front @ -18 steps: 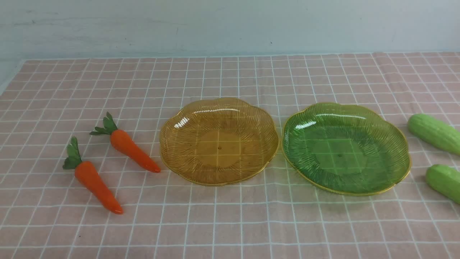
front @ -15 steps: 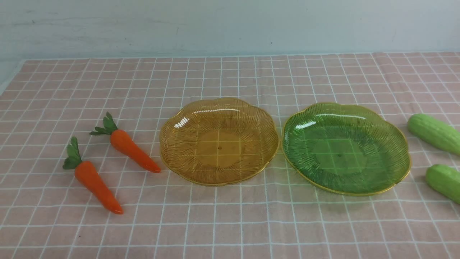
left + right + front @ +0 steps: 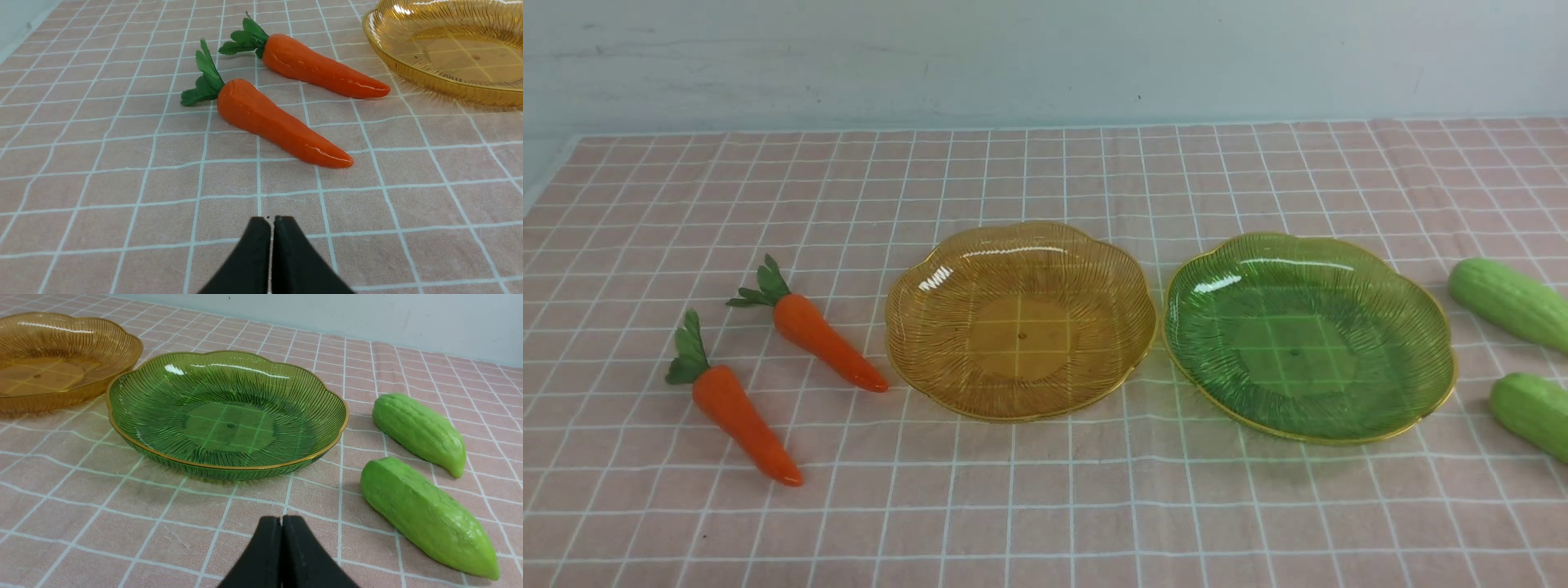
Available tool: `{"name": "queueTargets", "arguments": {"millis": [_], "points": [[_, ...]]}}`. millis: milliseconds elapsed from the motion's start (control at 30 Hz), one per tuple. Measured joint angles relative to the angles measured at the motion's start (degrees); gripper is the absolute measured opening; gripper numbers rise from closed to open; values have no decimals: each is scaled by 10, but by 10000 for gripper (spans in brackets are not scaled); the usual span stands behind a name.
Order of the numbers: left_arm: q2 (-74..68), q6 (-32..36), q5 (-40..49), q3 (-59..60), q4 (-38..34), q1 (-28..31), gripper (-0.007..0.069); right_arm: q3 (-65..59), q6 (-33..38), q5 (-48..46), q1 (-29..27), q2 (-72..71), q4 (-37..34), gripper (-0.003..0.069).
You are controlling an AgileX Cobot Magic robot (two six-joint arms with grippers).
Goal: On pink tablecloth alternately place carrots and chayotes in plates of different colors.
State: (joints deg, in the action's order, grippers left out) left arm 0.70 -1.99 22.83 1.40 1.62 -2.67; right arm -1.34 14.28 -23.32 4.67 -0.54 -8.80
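a: where are the carrots lying?
b: both are lying on the cloth (image 3: 1045,506), left of the amber plate (image 3: 931,269). the far carrot (image 3: 825,343) is pointing its tip at that plate's rim, just beside it; i cannot tell whether it is touching. the near carrot (image 3: 737,416) is lying further left, apart from the other, its leaves pointing far.
a: and the chayotes?
b: they are sitting right of the green plate (image 3: 1421,327). the far chayote (image 3: 1507,302) and the near chayote (image 3: 1531,412) are lying apart, both running off the front view's right edge.
a: how are the plates sitting?
b: side by side in the middle, amber left, green right, rims nearly meeting, the cloth's grid showing through both bottoms.
a: what are the grippers doing?
b: the left gripper (image 3: 269,220) is pointing at the carrots from the near side, fingers pressed together, gripping nothing. the right gripper (image 3: 281,520) is facing the green plate and chayotes, likewise closed tight on nothing.
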Motion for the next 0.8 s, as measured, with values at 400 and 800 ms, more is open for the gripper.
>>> {"name": "queueTargets", "arguments": {"millis": [400,800], "points": [[0,0,0,0,0,0,-3,0,12,1,0,0,29,-15],[0,0,0,0,0,0,-3,0,17,1,0,0,46,-15]]}}
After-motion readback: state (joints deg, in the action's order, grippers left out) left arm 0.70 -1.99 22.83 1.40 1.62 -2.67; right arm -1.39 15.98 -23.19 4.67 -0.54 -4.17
